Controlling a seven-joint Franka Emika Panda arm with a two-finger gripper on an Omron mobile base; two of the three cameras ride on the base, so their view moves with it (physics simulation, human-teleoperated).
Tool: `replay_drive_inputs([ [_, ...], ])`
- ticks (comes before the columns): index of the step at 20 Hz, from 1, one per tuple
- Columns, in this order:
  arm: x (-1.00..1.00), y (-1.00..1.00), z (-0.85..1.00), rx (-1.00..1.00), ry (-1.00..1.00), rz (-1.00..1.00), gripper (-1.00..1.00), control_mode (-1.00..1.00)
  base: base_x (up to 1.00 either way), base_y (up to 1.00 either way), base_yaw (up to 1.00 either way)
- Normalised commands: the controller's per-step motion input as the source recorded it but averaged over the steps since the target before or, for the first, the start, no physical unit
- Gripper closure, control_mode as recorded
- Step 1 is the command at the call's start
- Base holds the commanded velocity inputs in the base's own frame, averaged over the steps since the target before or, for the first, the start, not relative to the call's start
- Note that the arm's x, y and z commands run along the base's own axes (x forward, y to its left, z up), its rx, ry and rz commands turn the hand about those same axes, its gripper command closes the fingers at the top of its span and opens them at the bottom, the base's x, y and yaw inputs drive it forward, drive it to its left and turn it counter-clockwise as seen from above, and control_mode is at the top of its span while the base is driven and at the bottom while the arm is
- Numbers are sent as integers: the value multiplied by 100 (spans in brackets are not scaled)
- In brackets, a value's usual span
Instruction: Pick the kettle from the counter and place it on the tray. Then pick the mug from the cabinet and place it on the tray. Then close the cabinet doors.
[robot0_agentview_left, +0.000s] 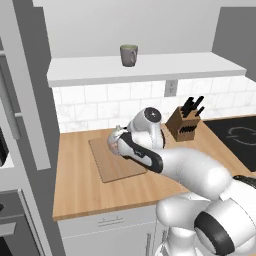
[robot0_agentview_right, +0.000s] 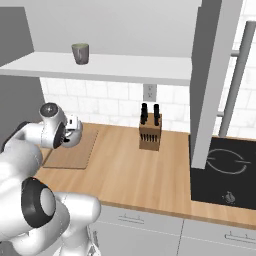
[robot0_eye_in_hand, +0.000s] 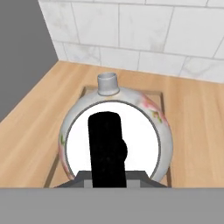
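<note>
Kettle (robot0_eye_in_hand: 116, 131) count is one, mug (robot0_agentview_left: 128, 55) one, tray (robot0_agentview_left: 116, 160) one, plus a single knife block (robot0_agentview_right: 150, 129) on the counter (robot0_agentview_right: 135, 175). In the hand view, the tool (robot0_eye_in_hand: 108, 175) is nearly closed on the kettle's black handle, with the spout at 12 o'clock and the tray underneath. The mug stands on the cabinet shelf (robot0_agentview_left: 150, 67).

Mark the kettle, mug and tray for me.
kettle (robot0_eye_in_hand: 151, 114): hand view, on its floral shoulder right of the lid.
mug (robot0_agentview_left: 128, 56): left base view, middle of its body, on the cabinet shelf.
tray (robot0_agentview_right: 75, 150): right base view, bare board surface right of the arm.
</note>
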Motion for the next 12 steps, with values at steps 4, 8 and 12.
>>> replay_drive_inputs([
  [4, 27, 7, -25, 0, 0, 0, 100, -100, 0, 0, 0],
  [8, 36, 5, -9, 0, 0, 0, 100, -100, 0, 0, 0],
  [12, 36, 8, -6, 0, 0, -2, 100, -100, 0, 0, 0],
])
